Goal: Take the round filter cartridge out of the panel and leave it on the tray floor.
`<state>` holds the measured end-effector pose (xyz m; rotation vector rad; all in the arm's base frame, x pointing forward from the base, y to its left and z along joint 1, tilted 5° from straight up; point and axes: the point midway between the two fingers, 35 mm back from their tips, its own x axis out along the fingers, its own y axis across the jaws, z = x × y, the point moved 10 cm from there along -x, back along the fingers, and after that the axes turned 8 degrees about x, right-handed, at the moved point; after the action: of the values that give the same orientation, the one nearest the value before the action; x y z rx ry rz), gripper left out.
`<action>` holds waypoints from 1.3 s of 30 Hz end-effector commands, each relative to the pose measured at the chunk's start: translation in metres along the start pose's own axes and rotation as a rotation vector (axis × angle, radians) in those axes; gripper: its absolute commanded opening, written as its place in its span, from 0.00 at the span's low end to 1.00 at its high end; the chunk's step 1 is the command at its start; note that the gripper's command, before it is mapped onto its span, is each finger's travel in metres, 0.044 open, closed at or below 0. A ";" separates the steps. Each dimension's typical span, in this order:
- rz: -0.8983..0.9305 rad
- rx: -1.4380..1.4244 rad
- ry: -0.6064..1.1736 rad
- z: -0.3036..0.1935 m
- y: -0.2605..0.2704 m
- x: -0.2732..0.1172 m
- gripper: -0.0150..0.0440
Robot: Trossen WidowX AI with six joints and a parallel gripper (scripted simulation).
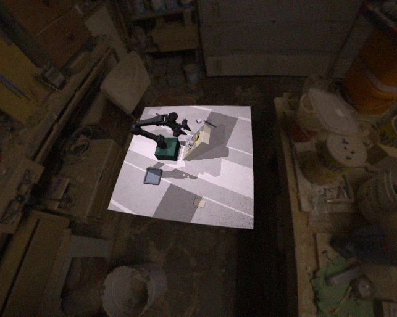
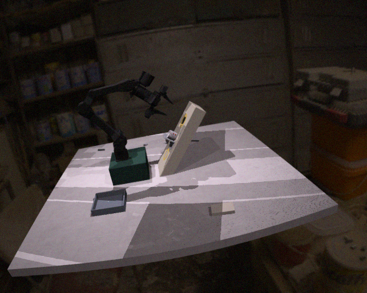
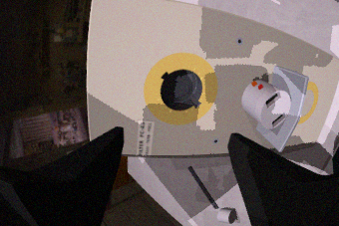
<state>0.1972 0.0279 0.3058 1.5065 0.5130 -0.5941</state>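
The white round cartridge (image 2: 172,135) (image 3: 258,102), with two dark slots and red marks on it, is out of the round black socket (image 3: 181,90). It lies lower on the sloping beige panel (image 1: 204,140) (image 2: 184,143) (image 3: 120,36), against a grey see-through flap (image 3: 295,125). The socket is empty inside its yellow ring. My gripper (image 1: 188,132) (image 2: 169,109) (image 3: 177,137) is open and empty, in front of the panel's upper part and apart from the cartridge. The blue-grey tray (image 1: 153,176) (image 2: 109,210) holds nothing.
The green base block (image 1: 167,148) (image 2: 129,166) stands between tray and panel. A dark rod (image 1: 210,123) (image 2: 194,140) (image 3: 203,187) and a small white cylinder (image 1: 198,121) (image 3: 226,215) lie behind the panel. A flat beige block (image 1: 199,202) (image 2: 222,208) lies towards the front.
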 end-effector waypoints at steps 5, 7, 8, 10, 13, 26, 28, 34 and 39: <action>-0.230 -1.083 0.114 0.003 -0.041 0.032 0.77; -0.246 -1.193 0.140 0.004 -0.045 0.034 0.77; -0.254 -1.249 0.154 0.004 -0.047 0.035 0.77; -0.271 -1.358 0.185 0.005 -0.051 0.038 0.77; -0.278 -1.501 0.220 0.005 -0.054 0.040 0.77; -0.278 -1.511 0.223 0.005 -0.055 0.040 0.77; -0.278 -1.511 0.223 0.005 -0.055 0.041 0.77; -0.278 -1.511 0.223 0.005 -0.057 0.050 0.77; -0.278 -1.511 0.222 0.005 -0.059 0.058 0.77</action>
<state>0.2002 0.0217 0.2296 0.0514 1.0187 -0.1065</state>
